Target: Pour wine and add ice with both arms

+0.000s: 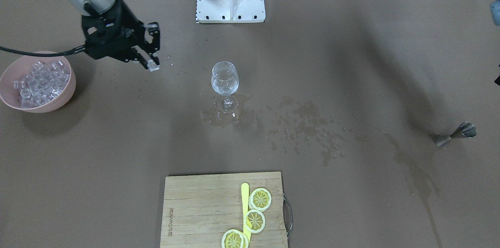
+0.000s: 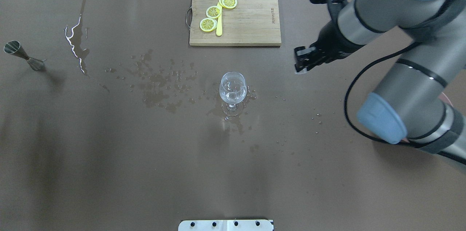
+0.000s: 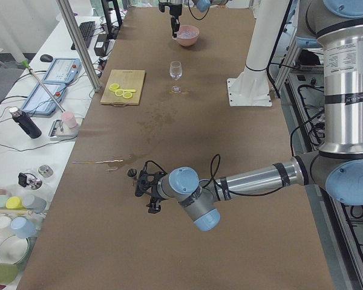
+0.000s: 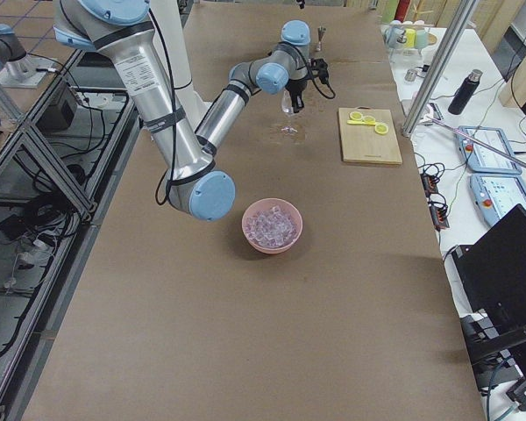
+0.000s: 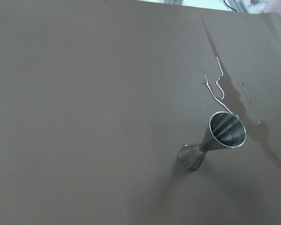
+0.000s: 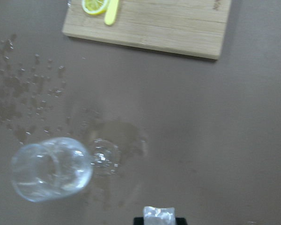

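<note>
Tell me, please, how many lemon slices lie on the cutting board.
3 slices on the cutting board by the yellow stick: one nearest the robot, one mid-row, one at the far edge, where a rim beneath may be a fourth.

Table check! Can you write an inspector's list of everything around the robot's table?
Surface: brown table, wet puddles and droplets near the glass.
Job's things: wine glass upright, wine barely visible; pink bowl full of ice; jigger upright.
Clutter: cutting board with lemon slices; white stand.
Claws: right claw pinches one ice cube; left claw near jigger, state unclear.
Cables: black cable on right arm.
Surroundings: desk with control pads.
</note>
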Controlling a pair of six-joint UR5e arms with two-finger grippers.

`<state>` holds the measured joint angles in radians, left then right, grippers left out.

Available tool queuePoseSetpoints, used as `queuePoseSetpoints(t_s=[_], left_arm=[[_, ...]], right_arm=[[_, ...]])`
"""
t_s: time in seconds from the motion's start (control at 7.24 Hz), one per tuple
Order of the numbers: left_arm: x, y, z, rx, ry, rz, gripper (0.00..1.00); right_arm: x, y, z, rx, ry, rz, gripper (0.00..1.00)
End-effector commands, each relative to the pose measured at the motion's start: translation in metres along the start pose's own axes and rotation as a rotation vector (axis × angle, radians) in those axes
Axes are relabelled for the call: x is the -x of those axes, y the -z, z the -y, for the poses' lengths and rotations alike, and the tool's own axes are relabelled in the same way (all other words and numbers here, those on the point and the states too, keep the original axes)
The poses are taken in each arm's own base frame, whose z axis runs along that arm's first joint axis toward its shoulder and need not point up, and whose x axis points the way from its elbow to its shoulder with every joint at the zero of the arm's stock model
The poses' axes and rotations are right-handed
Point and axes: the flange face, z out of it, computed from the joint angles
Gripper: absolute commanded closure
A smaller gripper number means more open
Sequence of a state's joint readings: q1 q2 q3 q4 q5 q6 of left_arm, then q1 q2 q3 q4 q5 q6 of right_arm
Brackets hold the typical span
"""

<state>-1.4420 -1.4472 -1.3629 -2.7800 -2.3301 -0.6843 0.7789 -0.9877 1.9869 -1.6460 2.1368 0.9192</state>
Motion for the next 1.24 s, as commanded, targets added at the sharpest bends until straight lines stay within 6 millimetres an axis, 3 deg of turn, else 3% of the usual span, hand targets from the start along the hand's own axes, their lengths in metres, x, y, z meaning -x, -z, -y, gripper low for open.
queuePoseSetpoints(t_s=[0.0, 0.41, 0.55, 0.69, 0.83, 0.97, 1.1], left_arm=[[0.001, -0.001, 0.0, 0.002, 0.002, 0.001, 0.01], [-0.001, 0.0, 0.002, 0.0, 0.0, 0.0, 0.01], [-0.002, 0.0, 0.003, -0.001, -0.001, -0.001, 0.01], [-0.004, -0.001, 0.006, -0.004, -0.004, -0.002, 0.01], [-0.004, -0.001, 0.007, -0.005, -0.005, -0.002, 0.01], [-0.004, -0.001, 0.007, -0.005, -0.005, -0.002, 0.01], [-0.004, -0.001, 0.007, -0.004, -0.004, -0.002, 0.01]], right_arm=[[0.115, -0.031, 0.007, -0.018, -0.111, 0.032, 1.0], [0.117, -0.049, 0.016, -0.044, -0.096, 0.053, 1.0], [0.116, -0.05, 0.015, -0.041, -0.091, 0.053, 0.62], [0.111, -0.053, 0.014, -0.038, -0.082, 0.047, 0.01], [0.099, -0.057, 0.013, -0.034, -0.083, 0.031, 0.0], [0.072, -0.046, 0.021, -0.043, -0.068, 0.023, 0.0], [0.013, -0.028, 0.03, -0.019, -0.042, 0.014, 0.0]])
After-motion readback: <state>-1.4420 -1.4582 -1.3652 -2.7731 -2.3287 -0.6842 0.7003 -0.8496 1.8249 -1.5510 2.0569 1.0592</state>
